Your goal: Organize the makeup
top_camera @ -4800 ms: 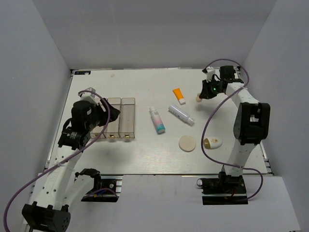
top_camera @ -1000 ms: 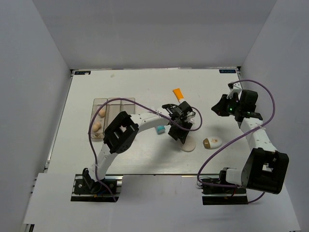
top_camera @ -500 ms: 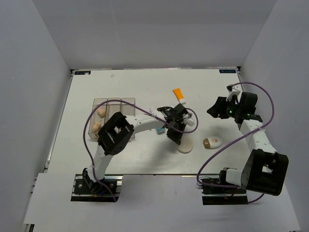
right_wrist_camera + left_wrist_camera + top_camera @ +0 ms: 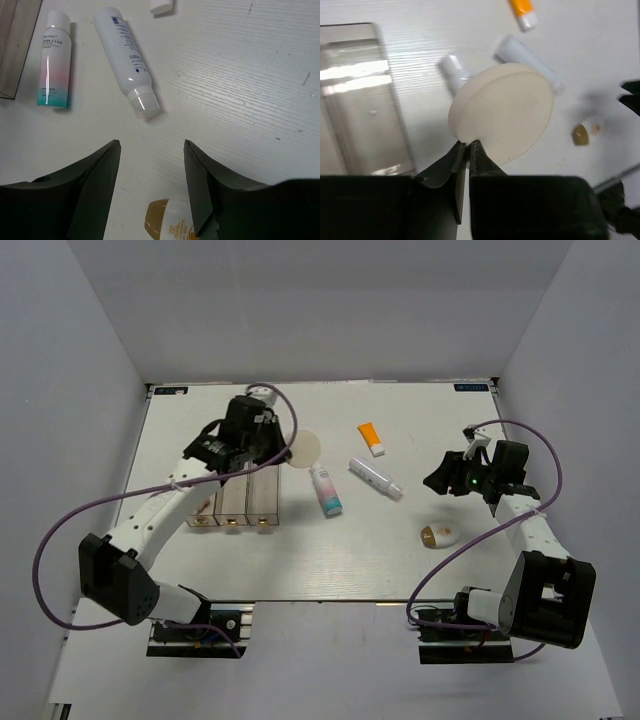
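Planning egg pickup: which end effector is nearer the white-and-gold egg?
Right. The right end effector hovers open just beyond the egg; the left end effector holds the beige puff by the organizer.

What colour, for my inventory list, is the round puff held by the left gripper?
Pale beige, plain; the left wrist view shows the puff best.

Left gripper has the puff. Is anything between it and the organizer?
Nothing visible. The puff, pinched by the left gripper, hangs beside the organizer, whose nearest compartment looks empty.
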Motion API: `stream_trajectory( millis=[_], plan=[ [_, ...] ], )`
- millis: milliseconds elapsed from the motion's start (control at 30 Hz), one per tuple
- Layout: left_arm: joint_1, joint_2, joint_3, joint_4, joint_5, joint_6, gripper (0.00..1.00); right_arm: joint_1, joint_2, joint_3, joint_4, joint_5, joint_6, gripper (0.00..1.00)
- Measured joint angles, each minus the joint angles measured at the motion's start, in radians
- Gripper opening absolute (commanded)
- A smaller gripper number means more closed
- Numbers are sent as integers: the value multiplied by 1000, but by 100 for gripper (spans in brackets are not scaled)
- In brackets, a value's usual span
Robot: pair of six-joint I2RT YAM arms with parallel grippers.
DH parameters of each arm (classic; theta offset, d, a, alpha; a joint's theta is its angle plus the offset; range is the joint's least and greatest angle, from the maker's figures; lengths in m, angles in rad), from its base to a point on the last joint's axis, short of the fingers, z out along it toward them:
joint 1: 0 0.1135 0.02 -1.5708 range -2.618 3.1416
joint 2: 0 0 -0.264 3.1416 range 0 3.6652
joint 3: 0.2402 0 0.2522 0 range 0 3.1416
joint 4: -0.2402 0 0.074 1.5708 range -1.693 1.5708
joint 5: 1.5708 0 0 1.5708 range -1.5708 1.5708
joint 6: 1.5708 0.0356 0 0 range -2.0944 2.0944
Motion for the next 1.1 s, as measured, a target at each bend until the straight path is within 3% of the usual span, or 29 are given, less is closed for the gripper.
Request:
stream_trajectory(
  millis=[333, 533, 833, 1100],
  plan=[
    [273, -116, -157, -148, -278, 0, 0, 0, 0, -15, 40, -19, -6, 60],
    [395, -161, -185, -185, -417, 0, 0, 0, 0, -31, 50, -22, -6, 60],
    [465, -169, -290, -178, -552, 20, 0, 0, 0, -47, 58, -28, -2, 60],
    [471, -97, -314, -120, -580, 56, 6, 0, 0, -47, 69, -29, 2, 60]
  ],
)
